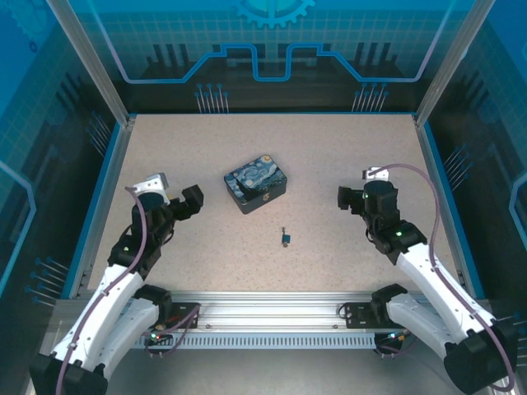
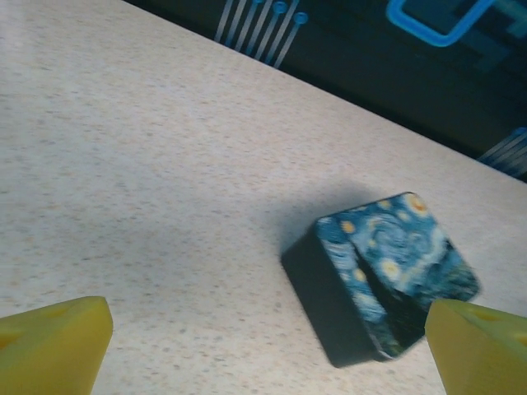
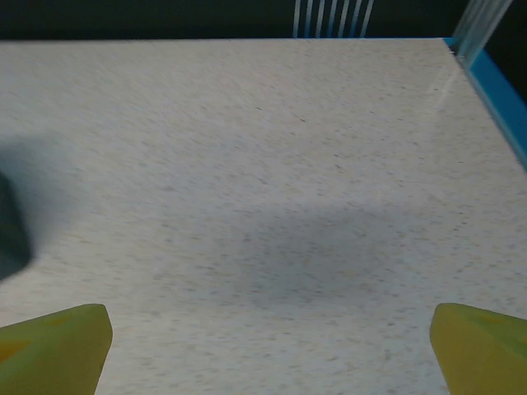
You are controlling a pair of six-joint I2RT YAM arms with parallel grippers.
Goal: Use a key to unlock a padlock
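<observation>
Key lies 8 o'clock of right end effector, nearer than left end effector; long axis roughly 12–6. Both spread, empty.

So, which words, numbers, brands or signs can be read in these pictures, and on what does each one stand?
There is no readable text in any view.
The box carries a starry-night painting, with no words or brand visible.
The key is too small to show any marking.
The back wall shows a gear drawing and blue lines, with no letters or numbers.
</observation>
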